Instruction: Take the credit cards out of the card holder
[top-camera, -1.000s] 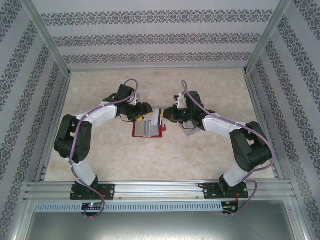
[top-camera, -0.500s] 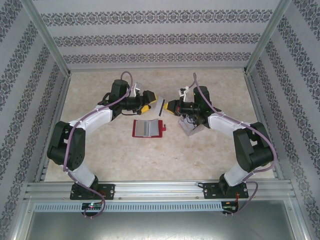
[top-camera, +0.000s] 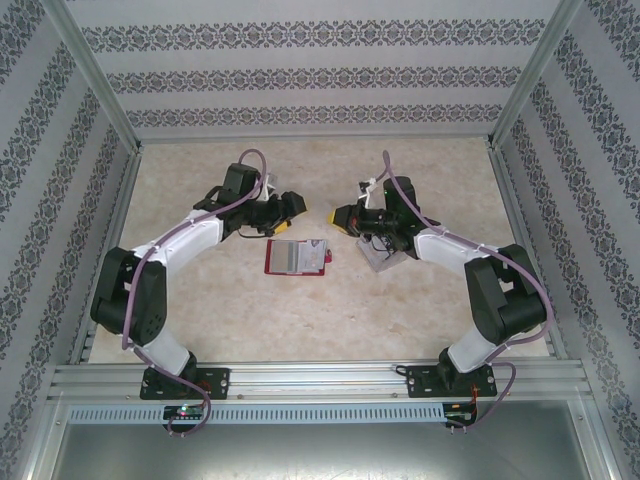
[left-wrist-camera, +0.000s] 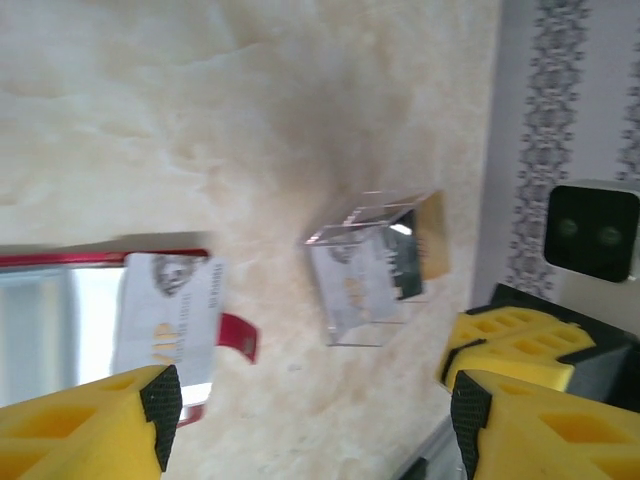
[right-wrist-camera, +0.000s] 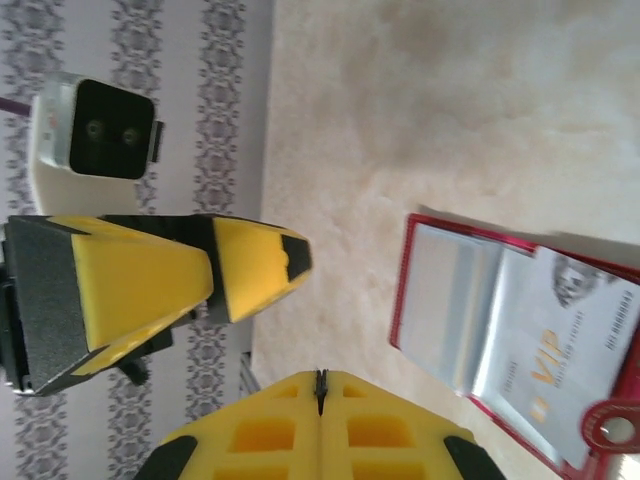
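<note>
Top view: the card (top-camera: 313, 254) I held up before lay on the wallet (top-camera: 284, 259), its long side running top to bottom; my left fingers (left-wrist-camera: 90, 425) were apart, my right fingers (right-wrist-camera: 260, 425) together.

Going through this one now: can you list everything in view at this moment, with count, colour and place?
card holder: one, red with a pale grey-blue inner panel, lying open mid-table
silver card: one, grey-silver with VIP print, lying on the holder's half by the red tab
card stand: one, clear, holding grey-silver, tan and dark cards, on the table beside the holder, by the right arm
table: one, beige marbled
walls: patterned grey-white, on three sides
left gripper: yellow fingers, open, empty, beyond the holder
right gripper: yellow fingers, shut, facing the left one
</note>
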